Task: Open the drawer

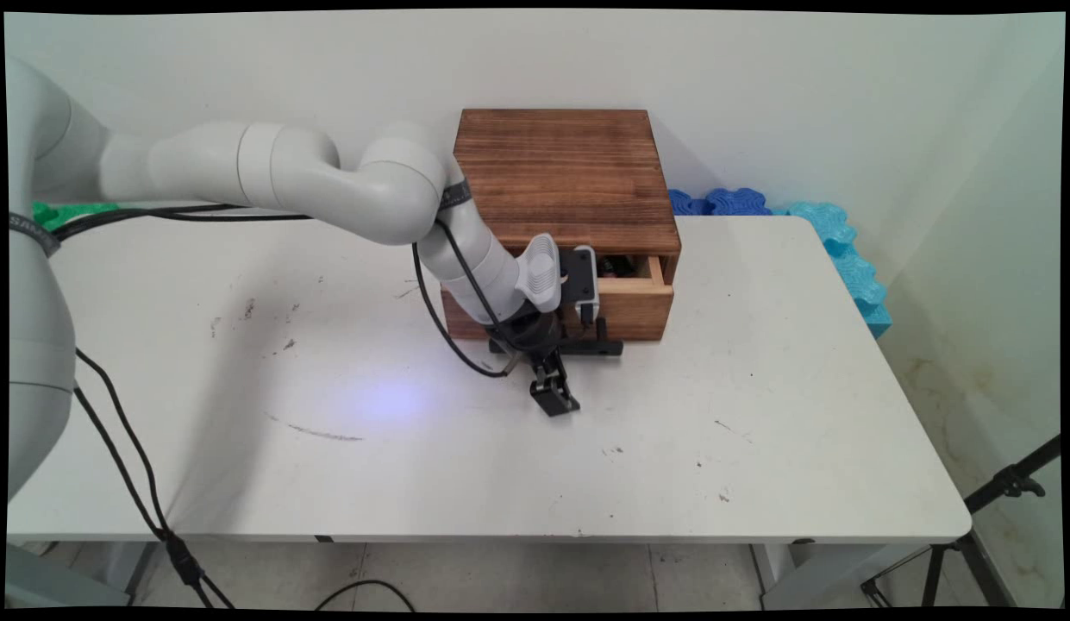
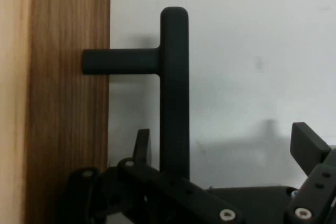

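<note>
A dark wooden box (image 1: 565, 177) stands at the back of the white table (image 1: 759, 414). Its light wooden drawer (image 1: 642, 302) is pulled out a little. The drawer's black T-shaped handle (image 1: 602, 348) sticks out of the drawer front near the tabletop. My gripper (image 1: 547, 375) points down at the table just in front of the drawer, open. In the hand view the handle bar (image 2: 174, 87) runs upright beside the drawer front (image 2: 68, 103). It lies between my fingers, close to the left finger (image 2: 142, 142) and far from the right one (image 2: 310, 145). Neither finger grips it.
Blue foam pieces (image 1: 849, 259) lie along the table's back right edge and a green one (image 1: 69, 211) at the back left. Black cables (image 1: 121, 431) hang from the arm on the left. A tripod (image 1: 1000, 492) stands on the floor off the right corner.
</note>
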Controlling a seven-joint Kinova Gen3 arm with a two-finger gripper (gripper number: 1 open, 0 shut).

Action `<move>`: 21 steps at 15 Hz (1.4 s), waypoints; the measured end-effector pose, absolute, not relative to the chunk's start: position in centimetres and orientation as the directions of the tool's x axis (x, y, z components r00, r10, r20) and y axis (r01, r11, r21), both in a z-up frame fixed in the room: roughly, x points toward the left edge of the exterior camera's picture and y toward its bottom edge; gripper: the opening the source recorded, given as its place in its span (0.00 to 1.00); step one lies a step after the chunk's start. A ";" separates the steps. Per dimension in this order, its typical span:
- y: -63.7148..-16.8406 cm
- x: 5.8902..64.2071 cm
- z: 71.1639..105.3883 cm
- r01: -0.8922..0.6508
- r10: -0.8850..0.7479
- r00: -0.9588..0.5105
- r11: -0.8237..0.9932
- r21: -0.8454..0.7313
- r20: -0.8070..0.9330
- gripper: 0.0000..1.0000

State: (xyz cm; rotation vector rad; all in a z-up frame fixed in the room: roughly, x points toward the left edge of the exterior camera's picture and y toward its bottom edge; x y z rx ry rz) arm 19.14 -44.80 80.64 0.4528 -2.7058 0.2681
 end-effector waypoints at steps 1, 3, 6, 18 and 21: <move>-44.4 19.0 80.7 -0.347 -0.276 -0.875 0.930 -0.118 0.399 1.00; -43.3 18.5 80.9 -0.345 -0.278 -0.874 0.932 -0.107 0.398 1.00; -42.1 18.1 81.1 -0.342 -0.279 -0.874 0.935 -0.094 0.397 1.00; -36.5 16.1 82.2 -0.332 -0.293 -0.870 0.943 -0.033 0.397 1.00; -35.3 15.7 82.5 -0.331 -0.297 -0.868 0.943 -0.018 0.398 1.00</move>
